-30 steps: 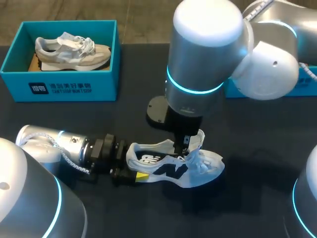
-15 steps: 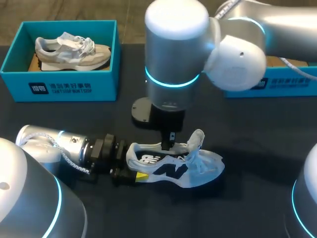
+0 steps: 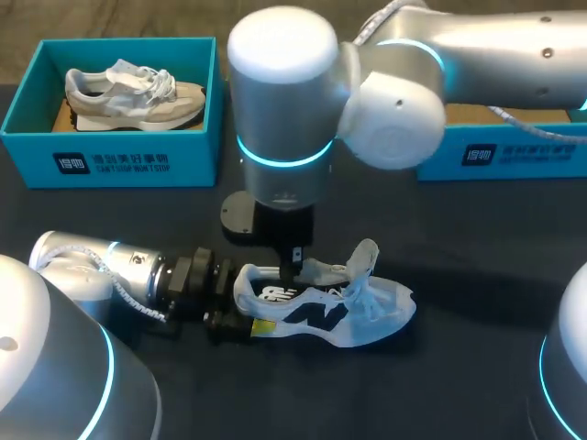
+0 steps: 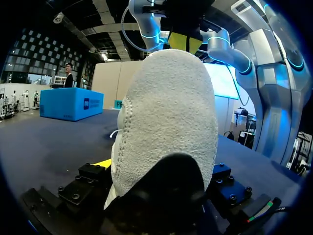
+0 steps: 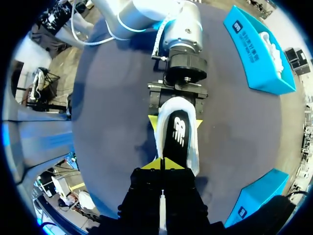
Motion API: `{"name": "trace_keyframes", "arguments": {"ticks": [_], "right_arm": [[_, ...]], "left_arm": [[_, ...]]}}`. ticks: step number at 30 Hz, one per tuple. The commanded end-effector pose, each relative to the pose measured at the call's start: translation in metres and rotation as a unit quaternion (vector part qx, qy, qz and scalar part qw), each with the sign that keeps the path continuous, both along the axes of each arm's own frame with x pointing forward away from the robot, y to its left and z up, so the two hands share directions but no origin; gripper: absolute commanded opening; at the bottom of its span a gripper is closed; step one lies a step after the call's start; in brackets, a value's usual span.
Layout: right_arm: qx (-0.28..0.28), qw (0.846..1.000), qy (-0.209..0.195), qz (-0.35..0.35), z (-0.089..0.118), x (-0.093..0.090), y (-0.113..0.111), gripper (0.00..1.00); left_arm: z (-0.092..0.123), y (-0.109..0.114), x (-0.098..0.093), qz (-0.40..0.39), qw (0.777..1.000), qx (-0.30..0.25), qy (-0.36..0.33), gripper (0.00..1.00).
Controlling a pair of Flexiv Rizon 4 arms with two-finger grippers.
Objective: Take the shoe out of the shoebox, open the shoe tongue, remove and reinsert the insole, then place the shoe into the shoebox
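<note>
The white shoe [image 3: 335,312] with dark side panels lies on its sole on the dark surface [image 3: 477,275], tongue raised and black insole [image 5: 178,134] showing inside. The left hand [image 5: 176,120] clamps its heel from both sides. The right hand [image 5: 161,165] hangs over the opening with its yellow tips pressed together; whether they touch the shoe is unclear. My right arm hides part of a second box [image 3: 514,156]. Well apart, the teal shoebox [image 3: 110,165] holds a second shoe [image 3: 133,92].
</note>
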State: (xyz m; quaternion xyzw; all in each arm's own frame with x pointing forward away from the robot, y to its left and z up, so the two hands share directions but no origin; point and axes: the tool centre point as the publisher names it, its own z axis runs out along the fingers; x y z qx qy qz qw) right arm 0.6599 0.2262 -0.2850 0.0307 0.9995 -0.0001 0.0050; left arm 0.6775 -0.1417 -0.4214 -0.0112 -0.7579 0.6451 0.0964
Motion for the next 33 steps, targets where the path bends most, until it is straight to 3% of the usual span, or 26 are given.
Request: {"name": "trace_keyframes", "arguments": {"ticks": [1,19,33], "right_arm": [[-0.006,1.0,-0.003,0.009,-0.021,0.004,0.011,0.0],[-0.022,0.998,-0.026,0.046,-0.063,0.023,0.008,0.0],[-0.022,0.998,-0.026,0.046,-0.063,0.023,0.008,0.0]], "left_arm": [[-0.001,0.001,0.0,0.001,1.0,0.001,0.0,0.0],[-0.001,0.001,0.0,0.001,1.0,0.001,0.0,0.0],[-0.001,0.001,0.0,0.001,1.0,0.001,0.0,0.0]]}}
